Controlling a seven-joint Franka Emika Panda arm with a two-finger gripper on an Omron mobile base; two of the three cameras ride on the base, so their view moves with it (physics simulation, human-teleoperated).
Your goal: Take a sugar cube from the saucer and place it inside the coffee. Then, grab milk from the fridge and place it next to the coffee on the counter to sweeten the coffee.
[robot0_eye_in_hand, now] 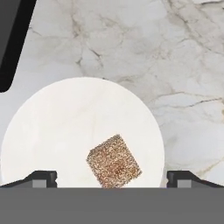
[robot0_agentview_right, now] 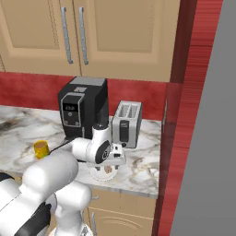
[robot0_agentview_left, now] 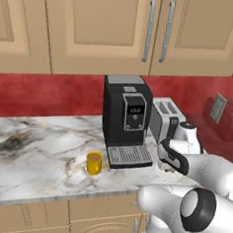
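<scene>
The 2 fingers (robot0_eye_in_hand: 43, 178) are spread wide and empty, straddling the sugar cube (robot0_eye_in_hand: 114, 162), which lies turned cornerwise on the saucer (robot0_eye_in_hand: 65, 118) on the surface (robot0_eye_in_hand: 183, 65). If closed on the corners, the cube could be twisted or squirted out. Farther off, the coffee (robot0_agentview_left: 94, 162) is seen.

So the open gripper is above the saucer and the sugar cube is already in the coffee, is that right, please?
Not quite. The sugar cube lies on the saucer, not in the coffee, as the hand view shows. The rest holds: the gripper is open above the saucer.
</scene>
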